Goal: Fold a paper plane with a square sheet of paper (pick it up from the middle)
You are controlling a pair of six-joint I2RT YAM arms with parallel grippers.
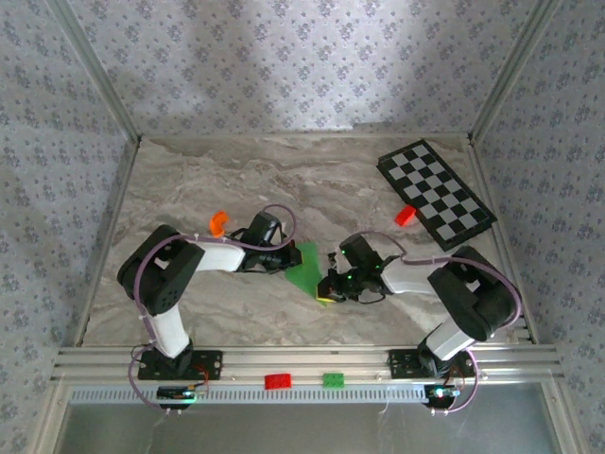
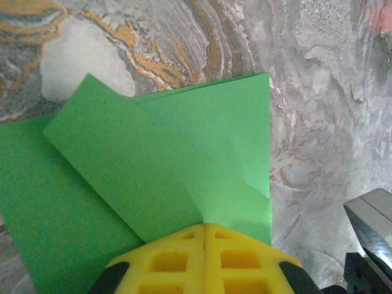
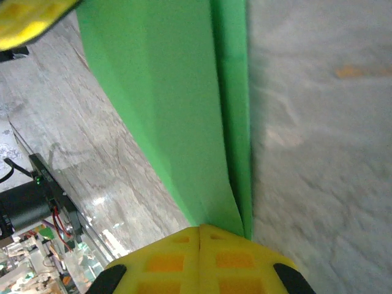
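Right gripper pinching folded paper, crease running straight away from it; left gripper pinching other side.

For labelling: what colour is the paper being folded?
The paper is plain bright green, clearest in the left wrist view.

1 folded green paper, 1 checkered board, 2 red bricks, 1 green brick, 1 orange piece.

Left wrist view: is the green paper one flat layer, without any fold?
No, the paper is folded, with one slanted layer lying on top of another.
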